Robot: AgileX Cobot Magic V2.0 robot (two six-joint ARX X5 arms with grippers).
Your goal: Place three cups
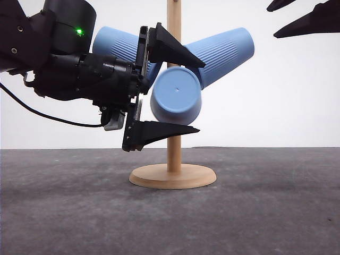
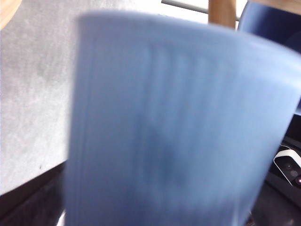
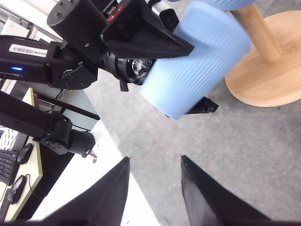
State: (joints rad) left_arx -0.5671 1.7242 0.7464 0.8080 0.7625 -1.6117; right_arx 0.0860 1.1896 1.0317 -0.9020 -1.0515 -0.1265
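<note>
Grey tabletop (image 1: 64, 212), stand (image 1: 173, 175) | left jaws (image 1: 166, 90) spread around third cup (image 1: 176, 102) (seated on peg?) | right jaws (image 3: 155, 188) released, idle

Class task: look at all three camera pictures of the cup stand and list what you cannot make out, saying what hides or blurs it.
- Front view: the light-blue ribbed cup at upper left is largely covered by the left gripper.
- Front view: the wooden stand has its top cut off by the picture edge.
- Left wrist view: the near light-blue cup is blurred; its base is off-frame.
- Front view: the right gripper is cut off at the edge.
</note>
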